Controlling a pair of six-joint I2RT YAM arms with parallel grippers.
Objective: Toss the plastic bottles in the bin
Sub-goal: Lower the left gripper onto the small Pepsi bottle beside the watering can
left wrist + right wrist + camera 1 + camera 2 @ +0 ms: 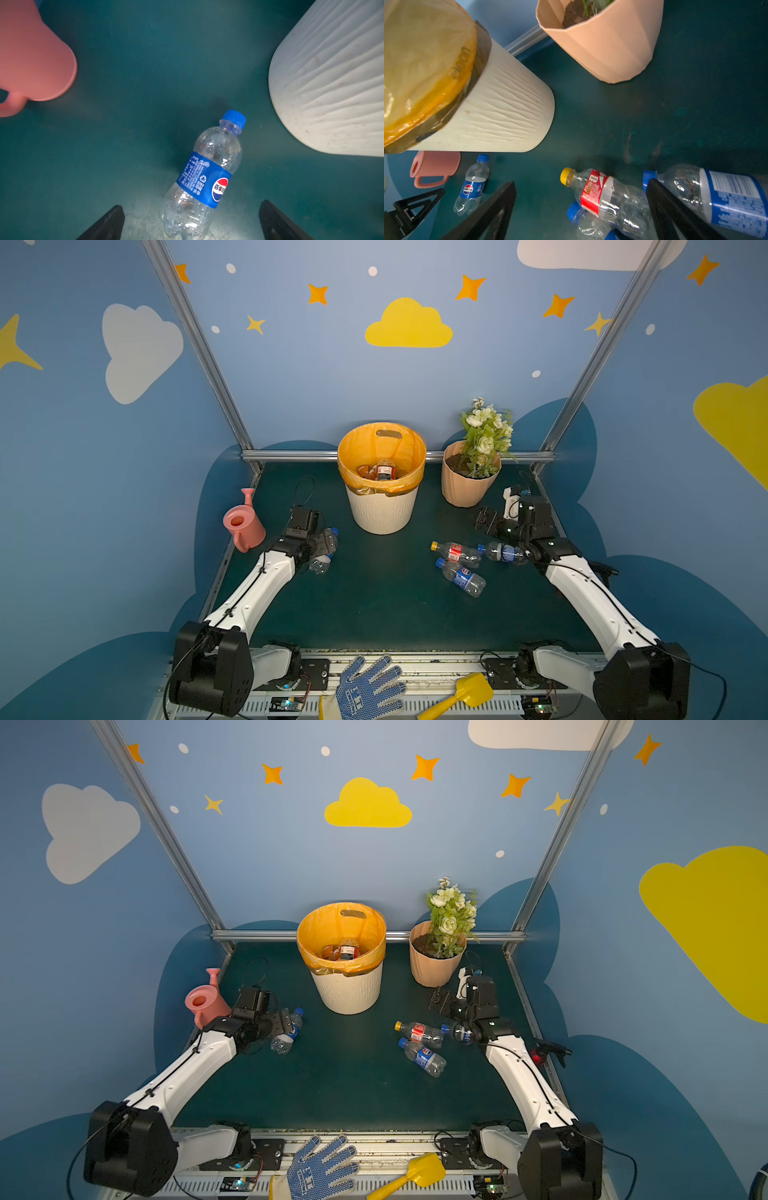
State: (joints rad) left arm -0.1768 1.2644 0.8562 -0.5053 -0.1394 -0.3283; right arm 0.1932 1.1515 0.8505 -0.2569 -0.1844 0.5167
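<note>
**Plastic bottles (424, 1057) loose on the mat (374, 614), one in the bin (381, 510)**

Left of centre in both top views, a blue-capped bottle (204, 176) lies on its side on the green mat, between the pink watering can (243, 524) and the bin. The left gripper (192, 207) hangs over it with its jaws spread wide. One jaw stands to each side of the bottle's lower half, and both are clear of it in the left wrist view.

Right of centre, three more bottles lie close together. A yellow-capped bottle (455, 551) has a red label, and a blue-labelled bottle (462, 578) lies just below it in the frame. A third bottle (503, 552) lies partly under the right arm. The right gripper (581, 184) is also spread wide and holds nothing. In both top views it sits between these three bottles and the peach flowerpot (465, 489).

The bin stands upright at back centre with its orange bag (361, 439) folded over the rim. A red-labelled bottle (385, 470) shows inside it.
</note>
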